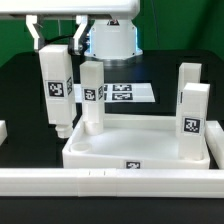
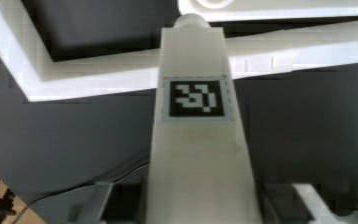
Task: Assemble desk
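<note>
Gripper point(image 1: 56, 46) holds one white desk leg point(image 1: 55, 88) by its upper end, a finger clamped on each side, jaws narrowed to the leg's width. Held leg hangs upright with a slight tilt, its round peg end lowest, tag facing the camera in the exterior view.

Directly under the gripper: near corner of the white tray-like tabletop point(image 1: 140, 150), on the exterior view's left. Peg tip sits just above or at that corner's rim; contact cannot be told from either view.

Wrist view: the held leg point(image 2: 202, 120) runs straight out from between the fingers, tag on its face, with the tabletop rim point(image 2: 87, 75) beyond its tip.

Second leg point(image 1: 92, 95) stands upright just beside the held one, toward the exterior view's right, at the tabletop's far edge. Two more legs well off to that side: one point(image 1: 188, 80) in the tabletop's far corner, one point(image 1: 194, 122) at its near corner.

Marker board point(image 1: 128, 93) lies flat on the black table, beyond the gripper, behind the tabletop
</note>
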